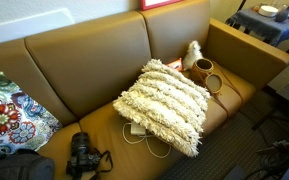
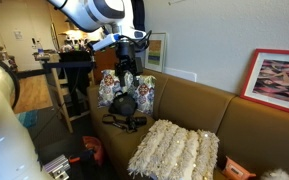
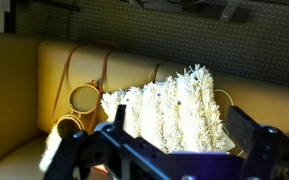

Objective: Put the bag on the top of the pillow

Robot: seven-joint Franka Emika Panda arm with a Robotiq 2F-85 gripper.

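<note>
No text, label, brand or number can be read anywhere.

The pillow [image 1: 164, 105] is a big square one, cream-white, covered in shaggy fringed rows. It lies on the brown leather couch [image 1: 84, 70] seat, turned cornerwise, its near corner reaching the front edge of the cushion. From the wrist view the pillow [image 3: 174, 110] shows its fringes standing in ridges. The bag [image 1: 202, 70] is a small tan-brown leather bucket, much smaller, sitting just beside the pillow's far corner, near the armrest end. Its round mouth is open and tipped partly sideways, plain as a ring in the wrist view [image 3: 82, 99]. A thin dark strap [image 1: 221, 88] trails beside it on the seat. Nothing rests on the pillow [image 2: 174, 150].
</note>
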